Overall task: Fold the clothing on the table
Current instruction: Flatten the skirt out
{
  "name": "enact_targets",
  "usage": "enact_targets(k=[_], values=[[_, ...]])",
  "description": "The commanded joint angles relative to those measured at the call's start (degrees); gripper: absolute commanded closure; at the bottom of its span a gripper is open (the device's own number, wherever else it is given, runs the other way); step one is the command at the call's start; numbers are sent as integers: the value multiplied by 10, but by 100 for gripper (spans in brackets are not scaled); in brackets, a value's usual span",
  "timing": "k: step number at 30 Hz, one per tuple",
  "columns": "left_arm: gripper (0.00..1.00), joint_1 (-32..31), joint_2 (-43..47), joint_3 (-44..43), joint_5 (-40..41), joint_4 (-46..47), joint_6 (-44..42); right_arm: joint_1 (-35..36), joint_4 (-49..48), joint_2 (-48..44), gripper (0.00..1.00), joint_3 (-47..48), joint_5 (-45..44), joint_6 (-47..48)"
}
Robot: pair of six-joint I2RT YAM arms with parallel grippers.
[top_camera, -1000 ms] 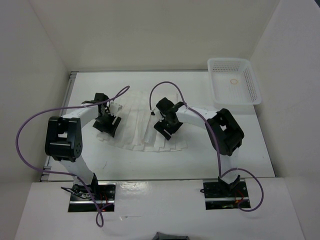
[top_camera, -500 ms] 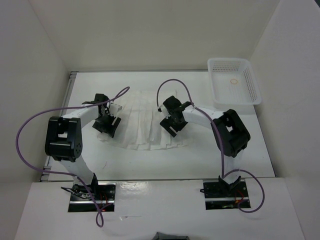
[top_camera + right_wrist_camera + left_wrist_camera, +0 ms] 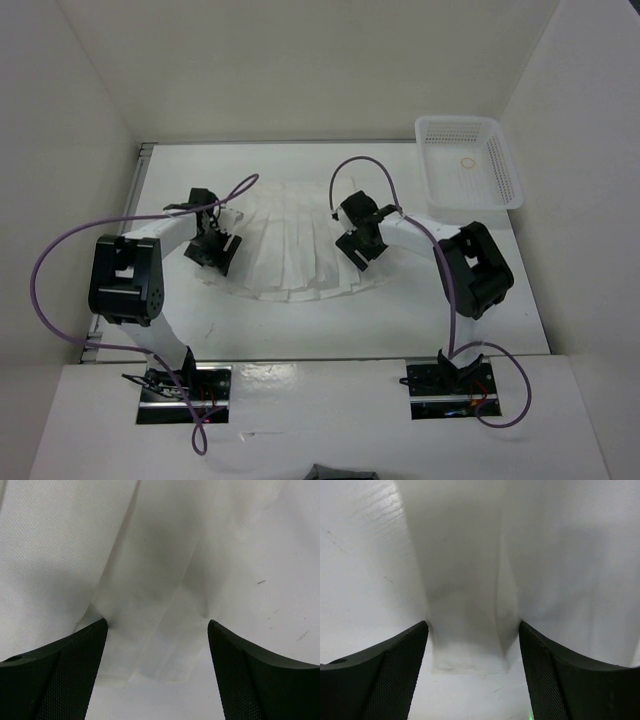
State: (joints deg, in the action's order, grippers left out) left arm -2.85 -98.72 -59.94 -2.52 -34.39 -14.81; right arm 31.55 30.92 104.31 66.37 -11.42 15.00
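The clothing point(image 3: 290, 245), a white pleated fan-shaped garment, lies spread flat on the table point(image 3: 300, 325) between my two arms. My left gripper point(image 3: 214, 248) hangs over its left edge, open. In the left wrist view its black fingers point(image 3: 390, 675) straddle a hem corner of the clothing point(image 3: 470, 645), their tips pressing on it, and the left gripper point(image 3: 472, 672) holds nothing. My right gripper point(image 3: 362, 243) is over the garment's right side, open too. Seen from the right wrist, the right gripper point(image 3: 157, 672) spans a layered corner of the clothing point(image 3: 165, 645), one fingertip pressing on the cloth.
A white lattice basket point(image 3: 470, 123) stands at the table's far right corner with a small ring point(image 3: 467, 162) inside. Purple cables point(image 3: 60, 250) loop over both arms. White walls close in the left, back and right sides.
The right arm has moved a little farther to the right, and the cloth now fans out wider there. The right jaws opened slightly. The left arm has stayed put.
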Motion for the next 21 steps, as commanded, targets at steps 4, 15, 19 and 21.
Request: enact_targets(k=[4, 15, 19, 21], values=[[19, -2, 90, -53, 6, -67, -2, -11, 93, -69, 13, 40, -16, 20], [12, -8, 95, -246, -80, -100, 39, -11, 112, -109, 3, 217, 104, 14], [10, -1, 16, -246, -143, -48, 57, -24, 71, -6, 3, 217, 97, 9], [9, 16, -22, -260, -199, -28, 74, -45, 30, 11, 3, 217, 102, 3]])
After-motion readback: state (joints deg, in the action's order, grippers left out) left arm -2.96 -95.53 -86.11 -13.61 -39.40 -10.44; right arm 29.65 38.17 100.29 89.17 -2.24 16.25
